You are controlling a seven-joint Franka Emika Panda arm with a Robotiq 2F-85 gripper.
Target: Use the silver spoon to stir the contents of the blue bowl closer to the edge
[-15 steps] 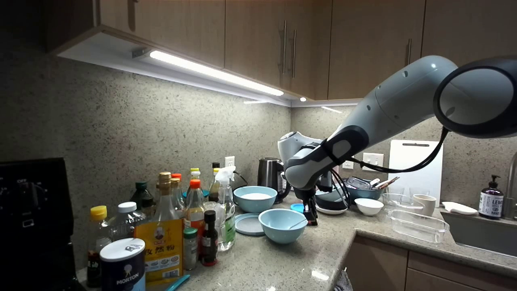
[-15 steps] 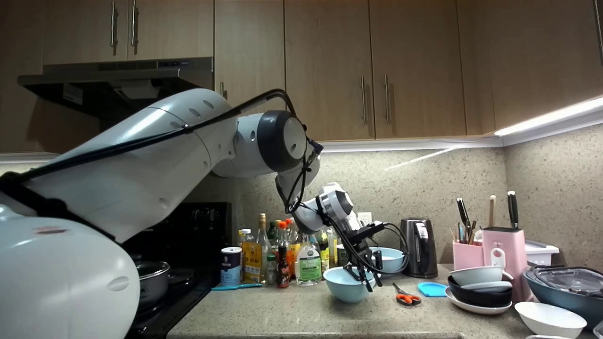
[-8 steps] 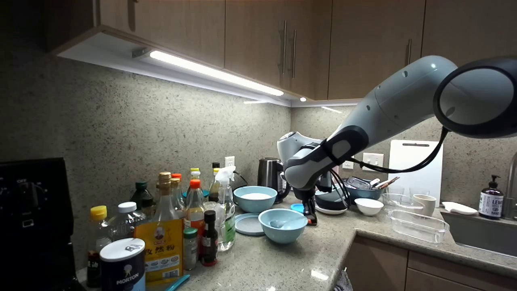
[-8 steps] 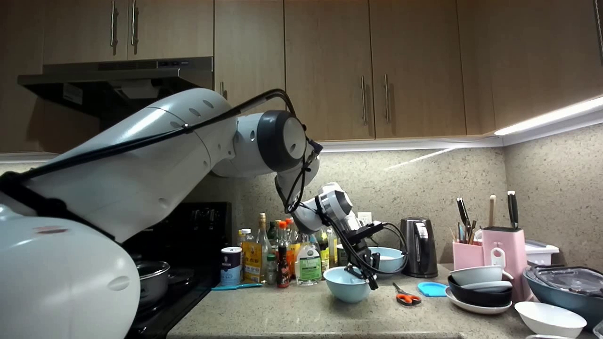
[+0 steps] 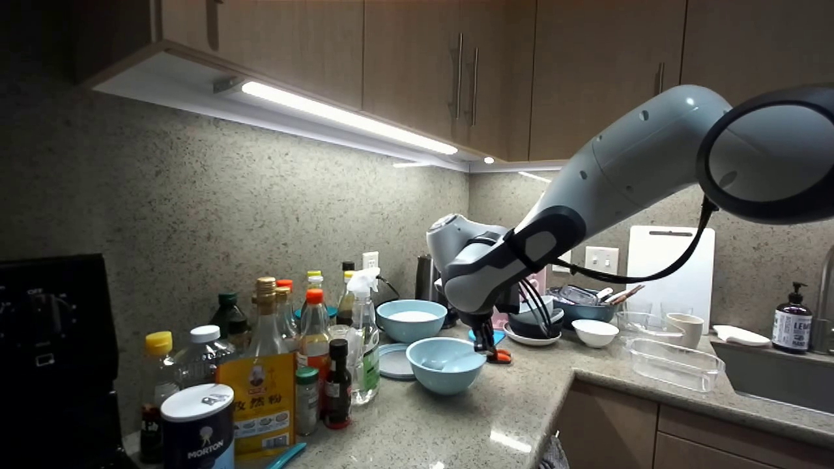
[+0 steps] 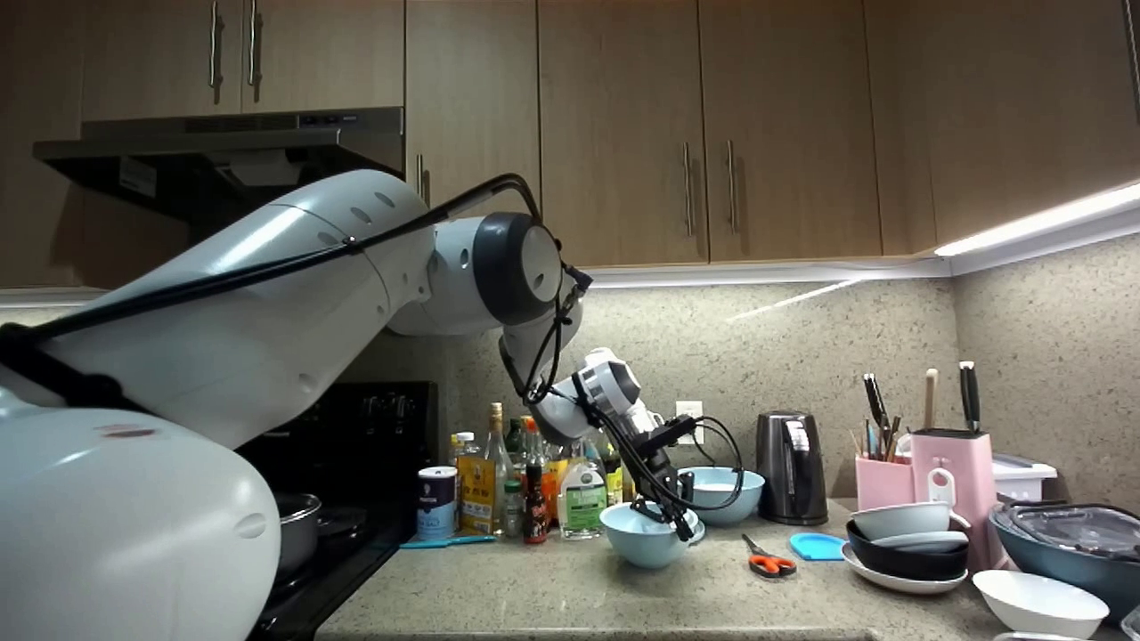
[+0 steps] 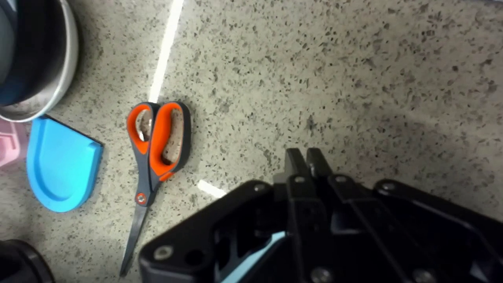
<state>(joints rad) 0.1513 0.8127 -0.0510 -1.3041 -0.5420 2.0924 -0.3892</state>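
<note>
The light-blue bowl (image 5: 444,383) nearer the counter's front edge stands upright; it also shows in the other exterior picture (image 6: 637,545). The silver spoon (image 5: 460,359) leans in it, head down inside and handle over the rim. My gripper (image 5: 483,348) is at the bowl's rim, shut on the spoon's handle end; it also shows in an exterior view (image 6: 683,531). In the wrist view the fingertips (image 7: 303,153) are close together with a thin gap and a shiny glint between them. Most of the spoon is hidden there. The bowl's contents cannot be made out.
A second light-blue bowl (image 5: 412,324) with white contents stands behind. Orange-handled scissors (image 7: 153,145) and a blue lid (image 7: 65,165) lie near the gripper. Bottles (image 5: 313,339), a spray bottle (image 5: 366,352), a kettle (image 6: 791,467) and stacked dishes (image 6: 908,539) stand around.
The fingers have closed on the spoon's handle and the spoon has shifted in the bowl. The gripper and the bowl have since moved a little left in both exterior views.
</note>
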